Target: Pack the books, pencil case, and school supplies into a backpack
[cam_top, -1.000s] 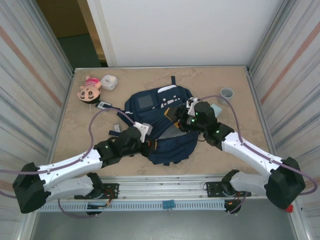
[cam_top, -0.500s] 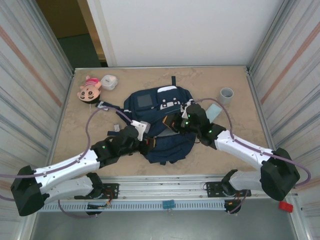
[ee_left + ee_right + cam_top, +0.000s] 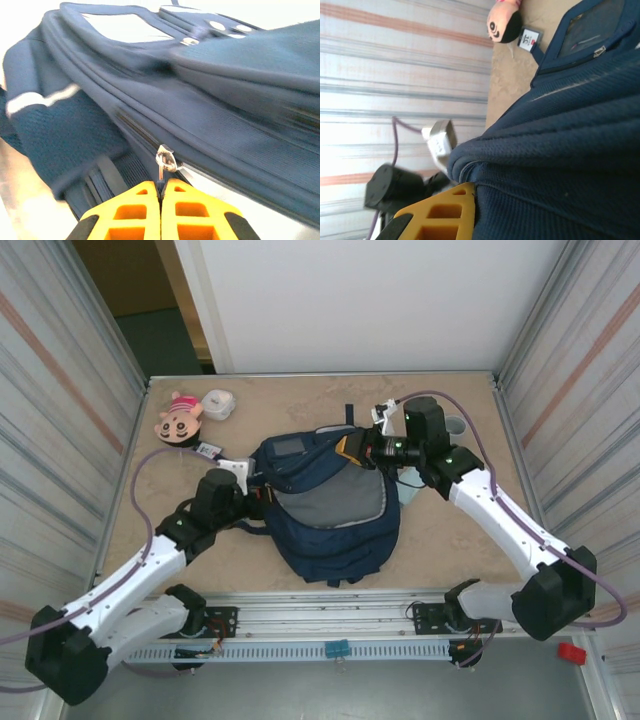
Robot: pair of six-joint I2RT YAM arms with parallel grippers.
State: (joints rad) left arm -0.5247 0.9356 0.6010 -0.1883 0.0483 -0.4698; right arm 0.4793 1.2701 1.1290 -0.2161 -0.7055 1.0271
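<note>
The backpack point(image 3: 330, 510) is lying in the middle of the table point(image 3: 440, 555), between the two arms. The left gripper point(image 3: 161, 187) is pinching a zipper pull point(image 3: 164, 159) on its left side, fingers together. The right gripper point(image 3: 349, 446) is clamping the backpack's far edge. A doll head point(image 3: 177, 420) is sitting far left.

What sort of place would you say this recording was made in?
Probably a purpose-built robot test cell, not a classroom: striped fabric side curtains, a white back panel, and a beige tabletop edged by an aluminium mounting rail.
</note>
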